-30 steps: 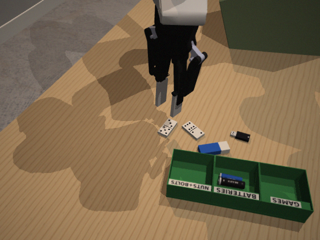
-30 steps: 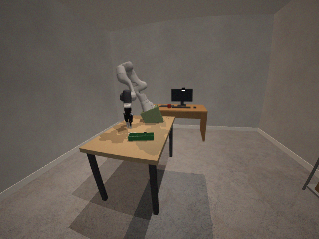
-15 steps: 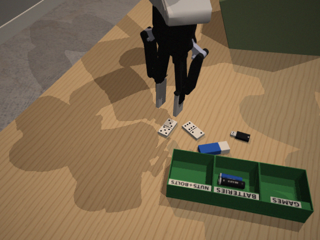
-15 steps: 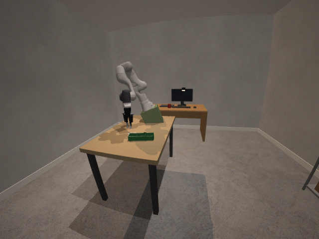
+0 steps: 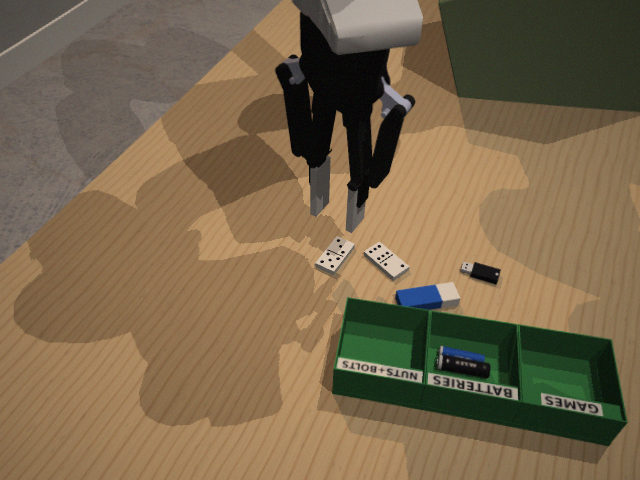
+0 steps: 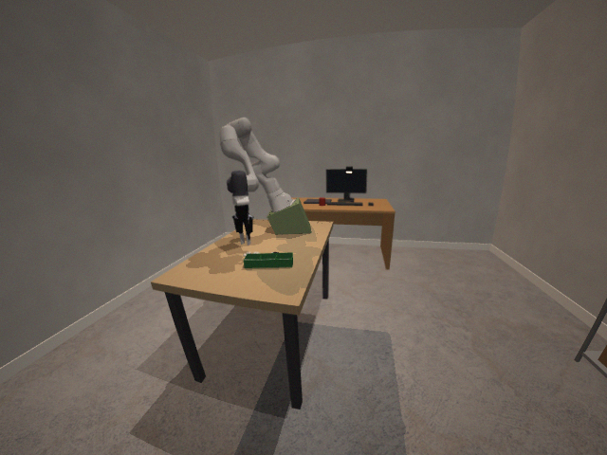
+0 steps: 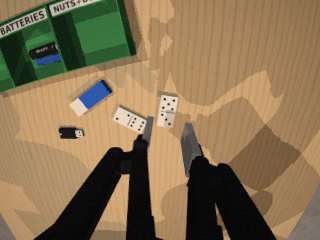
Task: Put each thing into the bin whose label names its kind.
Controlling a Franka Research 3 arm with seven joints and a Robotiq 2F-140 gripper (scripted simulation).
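My gripper is partly open with nothing between its fingers, above the table by the dominoes. One domino lies flat just beyond the fingertips. A second domino lies flat beside it. A blue and white eraser lies close to the green bins. A black USB stick lies on the table. A black battery and a blue battery lie in the BATTERIES bin. The NUTS+BOLTS and GAMES bins look empty in the top view.
The three joined green bins stand on the table. A large green block stands at the arm's base. A desk with a monitor stands behind.
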